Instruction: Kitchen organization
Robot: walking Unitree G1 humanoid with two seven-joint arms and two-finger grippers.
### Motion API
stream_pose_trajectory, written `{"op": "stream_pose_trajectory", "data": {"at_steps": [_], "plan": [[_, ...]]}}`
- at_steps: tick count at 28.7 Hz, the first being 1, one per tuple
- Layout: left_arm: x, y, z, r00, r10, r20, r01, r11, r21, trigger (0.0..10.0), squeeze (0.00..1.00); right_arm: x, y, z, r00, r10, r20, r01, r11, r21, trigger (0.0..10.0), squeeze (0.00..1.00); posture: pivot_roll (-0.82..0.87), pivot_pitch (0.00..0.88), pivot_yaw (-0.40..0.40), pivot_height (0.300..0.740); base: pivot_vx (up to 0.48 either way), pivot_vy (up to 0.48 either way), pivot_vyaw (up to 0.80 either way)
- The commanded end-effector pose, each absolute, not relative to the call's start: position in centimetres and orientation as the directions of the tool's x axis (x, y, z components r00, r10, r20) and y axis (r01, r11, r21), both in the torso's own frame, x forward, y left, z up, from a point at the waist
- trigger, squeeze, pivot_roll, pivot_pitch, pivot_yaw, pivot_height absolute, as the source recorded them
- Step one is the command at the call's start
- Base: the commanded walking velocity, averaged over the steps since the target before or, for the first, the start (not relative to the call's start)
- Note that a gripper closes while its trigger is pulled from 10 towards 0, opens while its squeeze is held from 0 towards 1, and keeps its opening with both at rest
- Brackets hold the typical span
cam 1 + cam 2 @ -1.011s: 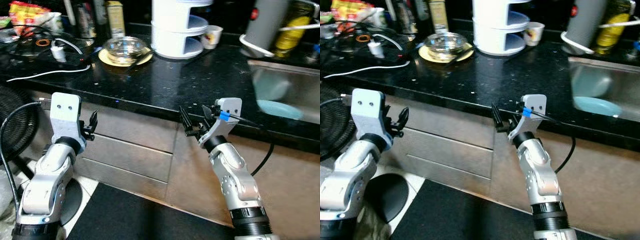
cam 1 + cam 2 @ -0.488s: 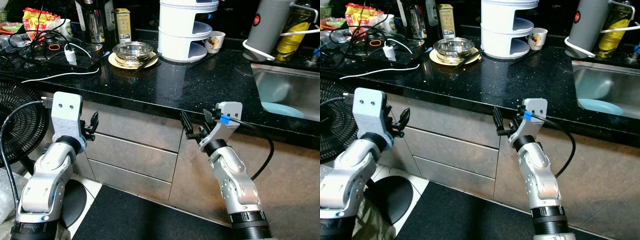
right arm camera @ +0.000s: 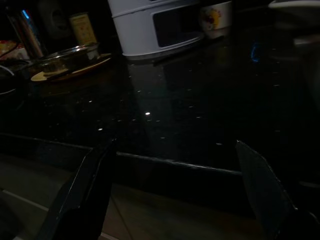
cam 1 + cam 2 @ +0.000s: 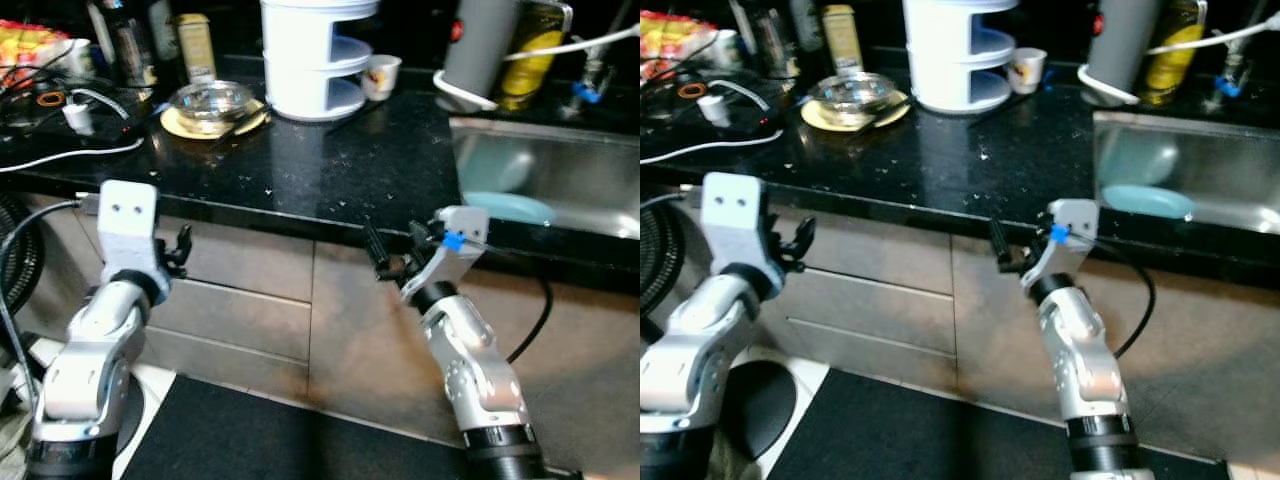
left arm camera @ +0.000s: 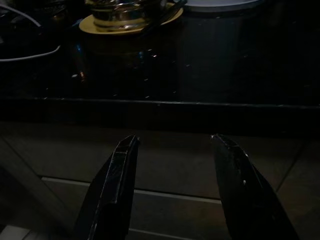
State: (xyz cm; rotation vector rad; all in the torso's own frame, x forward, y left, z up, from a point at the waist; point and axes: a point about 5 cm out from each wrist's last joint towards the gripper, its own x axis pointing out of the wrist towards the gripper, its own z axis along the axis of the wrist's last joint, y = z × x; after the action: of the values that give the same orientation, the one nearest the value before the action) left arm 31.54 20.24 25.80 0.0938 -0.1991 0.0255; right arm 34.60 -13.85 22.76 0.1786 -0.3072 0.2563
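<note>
both grippers hang in front of the cabinet drawers [image 4: 235, 300] below the black counter [image 4: 330, 160] edge, grasping nothing: the left gripper [image 5: 172, 185] has its fingers spread apart, and the right gripper [image 3: 172, 195] is likewise released with a wide gap between its fingers. on the counter, a glass bowl [image 4: 212, 98] sits on a yellow plate [image 4: 180, 125] just beside a white tiered rack [image 4: 315, 55], with a small cup [image 4: 380, 75] near the rack's other side. a light blue plate [image 4: 505, 207] lies in the steel sink [image 4: 560, 170] to the right.
</note>
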Motion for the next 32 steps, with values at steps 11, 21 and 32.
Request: {"op": "stream_pose_trajectory", "data": {"at_steps": [11,21,32], "plan": [[31.2,21.0,25.5,0.982,0.043,0.186,-0.058,0.995,0.078,10.0,0.0,34.4,-13.3,22.3,0.924,0.231,0.304,-0.286,0.946,0.151,10.0,0.0,0.06,0.193,-0.018,0.74,0.0,0.0,0.0],[31.3,21.7,26.1,0.978,0.06,0.202,-0.08,0.993,0.092,10.0,0.0,34.6,-13.4,23.5,0.909,0.229,0.349,-0.303,0.937,0.174,10.0,0.0,0.06,0.188,-0.023,0.74,0.0,0.0,0.0],[31.2,20.8,25.9,0.98,0.02,0.198,-0.038,0.995,0.091,10.0,0.0,34.9,-14.3,23.7,0.917,0.173,0.359,-0.242,0.957,0.158,10.0,0.0,0.06,0.19,-0.023,0.74,0.0,0.0,0.0]]}}
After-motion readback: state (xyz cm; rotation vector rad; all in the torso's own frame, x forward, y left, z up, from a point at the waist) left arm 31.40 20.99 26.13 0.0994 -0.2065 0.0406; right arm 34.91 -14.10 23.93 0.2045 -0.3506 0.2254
